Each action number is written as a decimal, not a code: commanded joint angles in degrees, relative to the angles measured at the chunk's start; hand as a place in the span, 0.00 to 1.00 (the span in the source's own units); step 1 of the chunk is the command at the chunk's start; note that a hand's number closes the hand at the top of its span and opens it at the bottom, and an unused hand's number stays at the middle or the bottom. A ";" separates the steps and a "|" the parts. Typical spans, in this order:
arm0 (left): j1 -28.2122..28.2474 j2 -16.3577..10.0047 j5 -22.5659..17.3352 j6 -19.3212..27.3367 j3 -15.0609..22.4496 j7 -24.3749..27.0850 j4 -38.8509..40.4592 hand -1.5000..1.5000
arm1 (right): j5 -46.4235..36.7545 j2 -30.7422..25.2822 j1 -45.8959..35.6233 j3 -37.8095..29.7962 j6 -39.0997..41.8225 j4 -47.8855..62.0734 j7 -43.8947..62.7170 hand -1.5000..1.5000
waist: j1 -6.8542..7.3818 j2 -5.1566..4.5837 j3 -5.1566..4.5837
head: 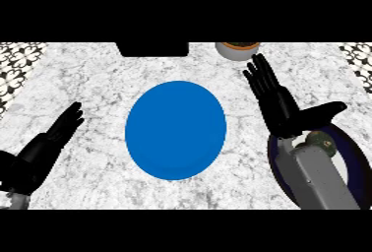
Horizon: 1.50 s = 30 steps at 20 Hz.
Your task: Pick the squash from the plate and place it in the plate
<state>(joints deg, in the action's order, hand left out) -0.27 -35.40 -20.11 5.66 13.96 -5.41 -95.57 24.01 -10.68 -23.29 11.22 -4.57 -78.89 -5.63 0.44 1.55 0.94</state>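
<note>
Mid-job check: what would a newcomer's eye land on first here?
The bright blue plate in the middle of the counter, bare. Then the open right hand just right of it, its forearm covering much of a dark plate where the squash peeks out. The left hand rests open at lower left.

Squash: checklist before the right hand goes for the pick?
1. Right hand open: ok, fingers straight, holding nothing.
2. Squash in view: not ok, only a part shows beside the right forearm, on the dark plate.
3. Right hand over squash: not ok, the hand lies past it, toward the counter's far side.
4. Squash's pose for a grasp: cannot tell, too much is hidden.
5. Blue plate ready to receive: ok, nothing lies on it.
6. Left hand out of the path: ok, open at the lower left, apart from both plates.
</note>
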 commanded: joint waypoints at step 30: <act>-2.33 18.67 0.49 8.35 2.08 -5.88 13.96 0.50 | -21.03 -40.65 35.23 -23.64 -2.36 -9.60 7.39 0.00 | -0.98 -1.51 -1.11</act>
<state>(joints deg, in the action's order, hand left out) -0.66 -17.86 -19.96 13.60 16.07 -10.22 -82.41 5.83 -47.81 10.42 -15.71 -9.06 -82.31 -7.40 -0.55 0.01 -0.16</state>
